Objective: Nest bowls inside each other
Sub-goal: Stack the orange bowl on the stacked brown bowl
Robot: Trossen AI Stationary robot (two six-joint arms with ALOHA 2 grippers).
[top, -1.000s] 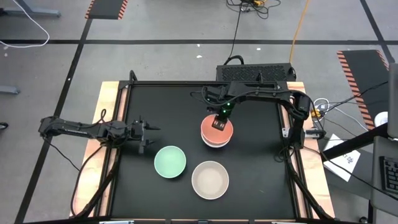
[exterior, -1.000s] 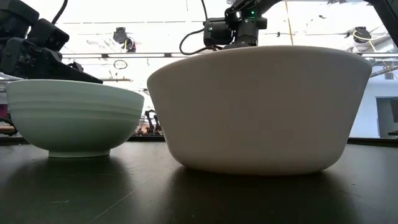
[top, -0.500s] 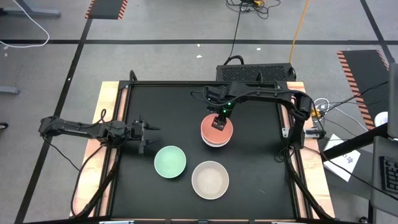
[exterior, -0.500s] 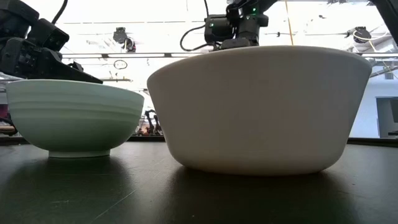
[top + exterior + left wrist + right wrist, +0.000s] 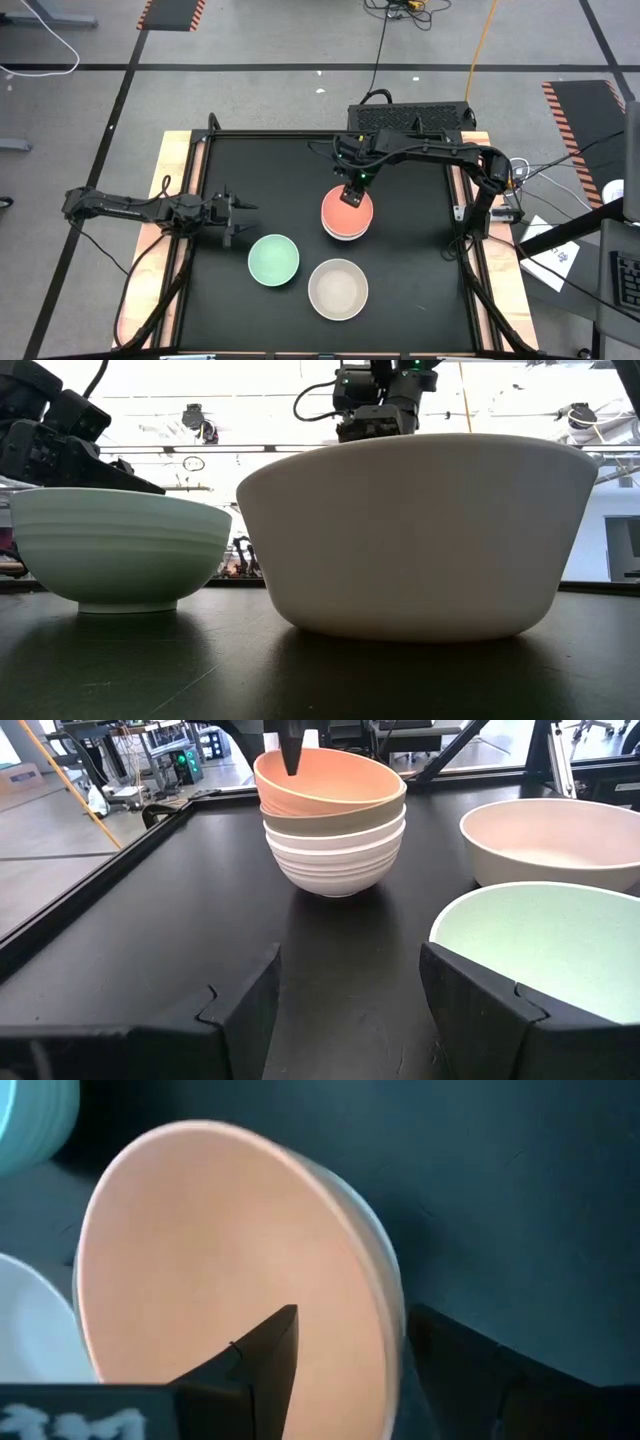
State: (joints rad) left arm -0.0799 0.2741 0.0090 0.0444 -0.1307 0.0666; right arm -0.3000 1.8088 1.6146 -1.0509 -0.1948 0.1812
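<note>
A stack of bowls stands mid-table: two white ones at the bottom, a grey-brown one above them, and a salmon-orange bowl sitting tilted on top. My right gripper is open above the stack's far side. One finger is inside the salmon bowl and the other outside its rim. A mint green bowl and a cream-beige bowl stand apart on their bases nearer the near edge. My left gripper waits open, to the left of the mint bowl. My right gripper comes from above, pointing down, and straddles the far rim of the salmon bowl. A clear gap shows between the inner finger and the rim. I cannot tell whether the outer finger touches the bowl. The bowl rests on the stack, tilted.
The black table top has a raised frame along its edges. Bare surface lies right of the stack and at the far left. In the low view the cream bowl and the mint bowl fill the front and hide the stack.
My right gripper has moved up and slightly toward the far edge, above the stack. The salmon bowl has stayed on top of the stack.
</note>
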